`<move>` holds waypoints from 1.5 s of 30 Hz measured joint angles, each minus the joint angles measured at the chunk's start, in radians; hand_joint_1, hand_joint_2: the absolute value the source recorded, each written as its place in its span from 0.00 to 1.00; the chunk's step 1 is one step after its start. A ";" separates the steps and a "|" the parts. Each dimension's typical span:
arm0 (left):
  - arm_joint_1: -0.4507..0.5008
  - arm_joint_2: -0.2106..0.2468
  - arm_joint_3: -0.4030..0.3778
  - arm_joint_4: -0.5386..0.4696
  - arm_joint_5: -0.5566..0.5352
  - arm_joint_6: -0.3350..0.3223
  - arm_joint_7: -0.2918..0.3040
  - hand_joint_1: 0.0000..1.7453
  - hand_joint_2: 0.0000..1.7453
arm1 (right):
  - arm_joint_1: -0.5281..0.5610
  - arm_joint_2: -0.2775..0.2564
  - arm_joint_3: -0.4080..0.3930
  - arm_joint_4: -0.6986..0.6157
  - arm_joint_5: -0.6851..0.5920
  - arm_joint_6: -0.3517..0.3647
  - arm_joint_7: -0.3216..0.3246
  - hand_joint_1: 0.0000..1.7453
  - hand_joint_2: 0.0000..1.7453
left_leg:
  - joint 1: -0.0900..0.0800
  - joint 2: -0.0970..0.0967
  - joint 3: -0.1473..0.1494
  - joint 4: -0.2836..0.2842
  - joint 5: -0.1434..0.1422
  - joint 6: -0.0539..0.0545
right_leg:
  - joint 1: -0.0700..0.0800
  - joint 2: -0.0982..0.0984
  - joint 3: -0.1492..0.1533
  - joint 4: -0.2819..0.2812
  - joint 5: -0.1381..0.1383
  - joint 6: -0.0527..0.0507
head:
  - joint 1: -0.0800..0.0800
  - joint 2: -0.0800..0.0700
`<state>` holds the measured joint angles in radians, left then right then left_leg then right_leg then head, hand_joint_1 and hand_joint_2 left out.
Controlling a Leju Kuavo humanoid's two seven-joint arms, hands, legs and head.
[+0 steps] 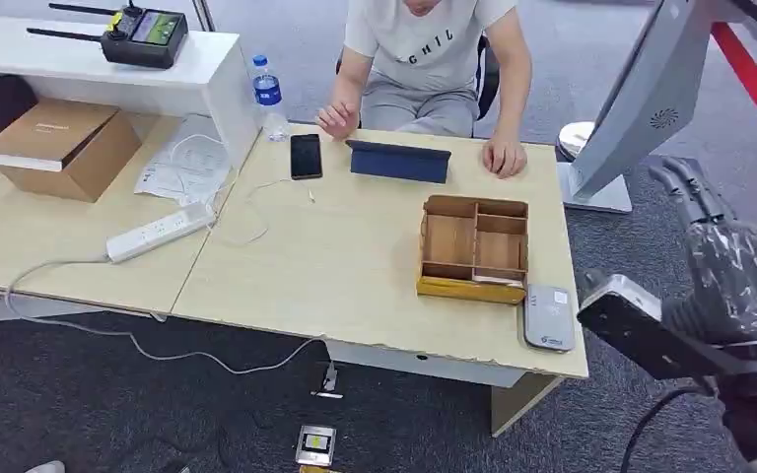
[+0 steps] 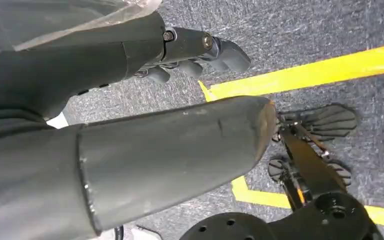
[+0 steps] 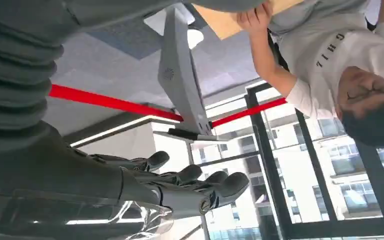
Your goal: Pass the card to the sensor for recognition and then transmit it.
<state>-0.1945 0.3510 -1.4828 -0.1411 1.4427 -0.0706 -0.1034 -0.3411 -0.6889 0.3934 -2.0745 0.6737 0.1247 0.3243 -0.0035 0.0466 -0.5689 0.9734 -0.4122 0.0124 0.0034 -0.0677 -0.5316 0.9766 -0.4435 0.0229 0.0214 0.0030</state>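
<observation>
Visitor: Question from someone who stood off to the side: why was nothing touching the sensor (image 1: 549,317)?

Regular: From where I stood, neither hand had a card to show it. The right hand (image 3: 180,182) was raised out past the table's (image 1: 335,266) right end, fingers stretched out and a bit apart, nothing in them. The left hand (image 2: 170,50) hung down by the leg over the carpet, fingers loosely extended, thumb well apart from them, also holding nothing.

Visitor: So where was the card?

Regular: Honestly couldn't tell. The wooden box (image 1: 473,288) sat just beside the sensor, so my guess is the cards get picked from its compartments, a short hop to the reader. There was also a small flat thing on the floor (image 1: 315,445) below the table's near edge, too small for me to say what it was.

Visitor: And the sensor's spot?

Regular: Near right corner of the table, flat, closest to the right arm. Made sense, since that arm looked like the working one. The person (image 1: 424,49) sat opposite, both hands resting on the far edge, probably there to receive the card.
</observation>
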 joint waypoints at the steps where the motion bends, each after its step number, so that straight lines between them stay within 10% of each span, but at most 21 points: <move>1: 0.000 -0.002 0.002 0.000 0.003 0.002 0.001 0.00 0.00 | 0.014 0.002 0.013 0.002 0.008 -0.004 0.003 0.00 1.00 | 0.000 0.000 0.000 0.000 0.000 0.000 | 0.000 0.000 0.000 0.000 0.000 0.000 | 0.000 0.000; 23: -0.007 -0.023 0.009 0.000 0.013 0.019 0.034 0.00 0.00 | 0.007 0.236 0.216 0.228 0.275 0.058 -0.067 0.00 1.00 | 0.000 -0.001 -0.001 0.000 0.000 -0.001 | 0.000 0.000 0.000 0.001 0.000 0.000 | 0.000 0.000; 45: -0.011 -0.033 0.010 0.000 0.021 0.022 0.058 0.00 0.00 | -0.097 0.531 0.236 0.692 0.491 -0.013 -0.114 0.00 1.00 | 0.000 -0.001 -0.001 0.000 0.001 -0.001 | 0.000 0.000 -0.001 0.001 0.000 0.000 | 0.000 0.000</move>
<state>-0.2058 0.3182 -1.4729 -0.1415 1.4633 -0.0484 -0.0458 -0.4386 -0.1575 0.6290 -1.3824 1.1651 0.1114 0.2102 -0.0032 0.0461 -0.5694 0.9732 -0.4117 0.0117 0.0038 -0.0680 -0.5321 0.9776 -0.4437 0.0226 0.0217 0.0031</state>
